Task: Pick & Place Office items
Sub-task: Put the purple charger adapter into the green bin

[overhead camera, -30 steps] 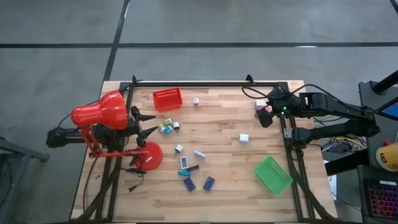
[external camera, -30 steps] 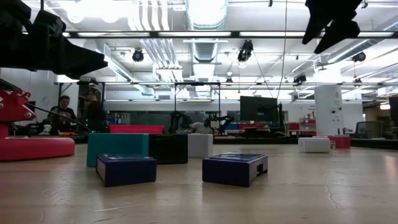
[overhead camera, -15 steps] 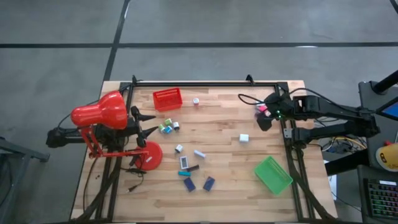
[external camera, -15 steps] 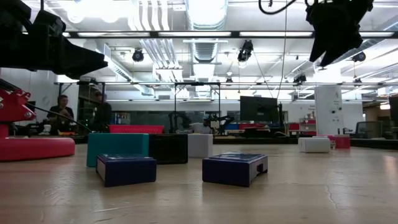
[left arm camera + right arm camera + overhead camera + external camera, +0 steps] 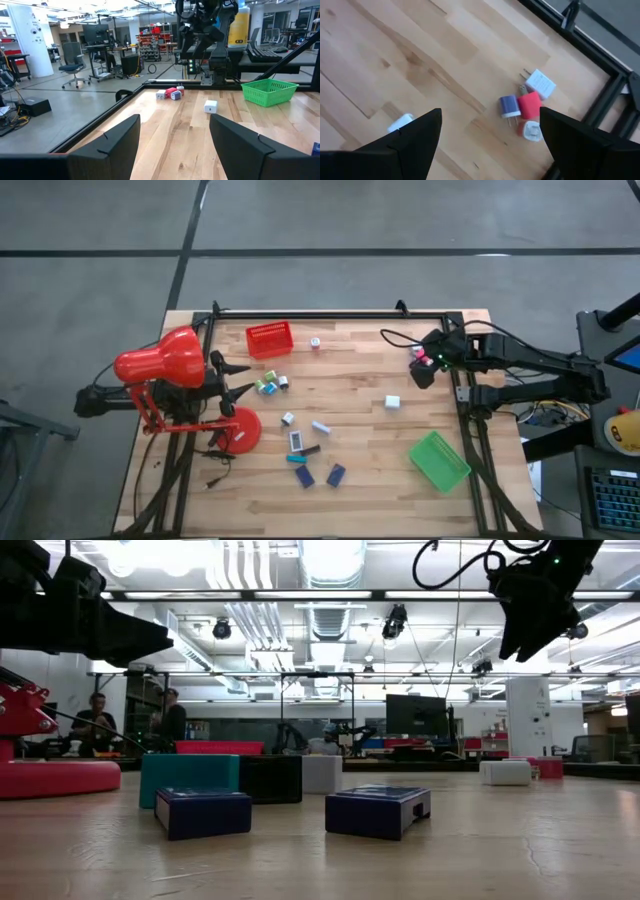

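Looking down at the counter (image 5: 360, 480), you see the right gripper (image 5: 487, 135) hovering at the upper right, jaws wide and empty, above four small plug pieces (image 5: 527, 107): one white, one navy, one red, one pale. One white block (image 5: 392, 402) lies mid-frame. The left gripper (image 5: 172, 145) waits at the left, jaws parted, holding nothing.

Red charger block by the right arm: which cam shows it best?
Right wrist view: the red block lies in full sight between the open right hand's fingers, touching a blue plug. Left wrist view shows it small and distant. High view shows only a pink speck; low view, a far sliver.
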### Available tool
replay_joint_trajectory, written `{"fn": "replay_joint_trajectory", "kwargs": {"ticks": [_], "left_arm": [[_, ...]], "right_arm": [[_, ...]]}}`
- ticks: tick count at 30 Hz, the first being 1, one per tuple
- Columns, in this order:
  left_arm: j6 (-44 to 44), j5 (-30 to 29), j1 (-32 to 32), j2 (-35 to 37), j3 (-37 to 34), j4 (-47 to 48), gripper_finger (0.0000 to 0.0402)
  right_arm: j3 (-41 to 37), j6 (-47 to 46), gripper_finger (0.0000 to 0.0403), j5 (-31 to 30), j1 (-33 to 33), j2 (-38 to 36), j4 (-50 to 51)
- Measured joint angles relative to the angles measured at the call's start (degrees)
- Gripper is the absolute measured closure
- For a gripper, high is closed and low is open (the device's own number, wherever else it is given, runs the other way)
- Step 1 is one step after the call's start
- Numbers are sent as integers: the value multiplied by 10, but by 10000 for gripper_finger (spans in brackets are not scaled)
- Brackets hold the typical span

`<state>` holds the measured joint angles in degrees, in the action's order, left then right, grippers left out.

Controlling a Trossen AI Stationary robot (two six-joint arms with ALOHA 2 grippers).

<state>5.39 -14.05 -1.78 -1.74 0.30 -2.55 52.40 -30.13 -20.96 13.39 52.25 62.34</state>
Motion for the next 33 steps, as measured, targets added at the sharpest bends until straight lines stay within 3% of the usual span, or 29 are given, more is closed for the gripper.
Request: {"fn": "replay_joint_trajectory", "kwargs": {"ticks": [7, 18, 21, 25, 33], "left_arm": [[0, 0, 0, 0, 0, 0, 156], [0, 0, 0, 0, 0, 0, 156], [0, 0, 0, 0, 0, 0, 156], [0, 0, 0, 0, 0, 0, 156], [0, 0, 0, 0, 0, 0, 156]], "right_arm": [[-8, 54, 76, -19, 0, 0, -16], [-73, 31, 76, 13, 0, 4, -77], [-73, -4, 76, 22, 0, 9, -73], [-73, -61, 76, 78, 0, 33, -16], [-66, -50, 76, 52, 6, 90, 0]]}}
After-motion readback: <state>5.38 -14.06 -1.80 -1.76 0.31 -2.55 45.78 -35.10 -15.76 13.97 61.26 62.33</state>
